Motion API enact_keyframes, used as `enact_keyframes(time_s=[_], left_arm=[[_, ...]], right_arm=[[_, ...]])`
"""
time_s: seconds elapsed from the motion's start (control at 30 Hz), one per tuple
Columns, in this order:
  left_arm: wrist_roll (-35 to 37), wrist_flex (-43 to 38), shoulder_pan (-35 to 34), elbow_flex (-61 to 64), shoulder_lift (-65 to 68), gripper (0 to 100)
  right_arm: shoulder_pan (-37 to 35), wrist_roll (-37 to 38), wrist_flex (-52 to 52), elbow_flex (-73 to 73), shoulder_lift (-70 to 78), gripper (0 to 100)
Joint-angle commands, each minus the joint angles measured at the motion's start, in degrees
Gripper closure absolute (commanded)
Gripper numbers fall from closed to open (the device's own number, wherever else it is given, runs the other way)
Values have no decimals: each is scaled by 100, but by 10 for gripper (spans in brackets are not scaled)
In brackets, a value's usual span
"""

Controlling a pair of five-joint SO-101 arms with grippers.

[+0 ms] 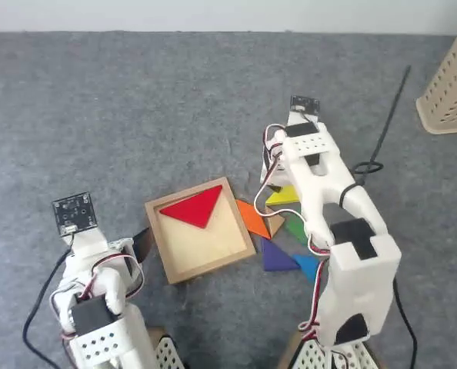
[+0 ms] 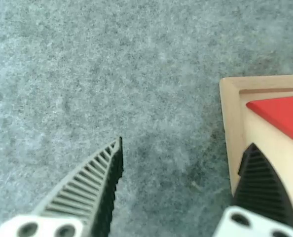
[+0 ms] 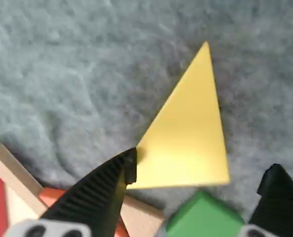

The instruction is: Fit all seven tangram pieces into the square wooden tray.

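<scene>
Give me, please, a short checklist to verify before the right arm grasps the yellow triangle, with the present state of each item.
1. Right gripper open: ok, its jaws stand spread on either side of the yellow triangle.
2. Yellow triangle flat on the carpet, nothing on it: ok.
3. Gap to the green piece: cannot tell, it lies close against one edge.
4. Free room in the tray: ok, bare wood beside the red triangle.
5. Left gripper away from the tray: not ok, it is open with one finger over the tray's rim.
</scene>
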Motion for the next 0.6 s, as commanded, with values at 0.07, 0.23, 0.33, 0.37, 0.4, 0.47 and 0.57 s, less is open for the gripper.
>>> enact_keyframes(time_s=[0.07,0.23,0.33,0.37,0.4,0.47,0.57], left_arm=[[-9,35,-26,-75,-79,646],[-9,35,-26,-75,-79,646],[-9,35,-26,-75,-79,646],[-9,35,-26,-75,-79,646],[-9,35,-26,-75,-79,646],[-9,35,-26,-75,-79,646],[-9,35,-26,-75,-79,646]], right_arm=[[110,-105,-48,-422,180,663],[233,-88,-48,-431,198,669],[233,-79,-48,-440,198,674],[233,-79,-40,-440,198,692],[233,-79,-40,-440,189,720],[242,-79,-48,-440,154,790],[242,-70,-66,-440,154,849]])
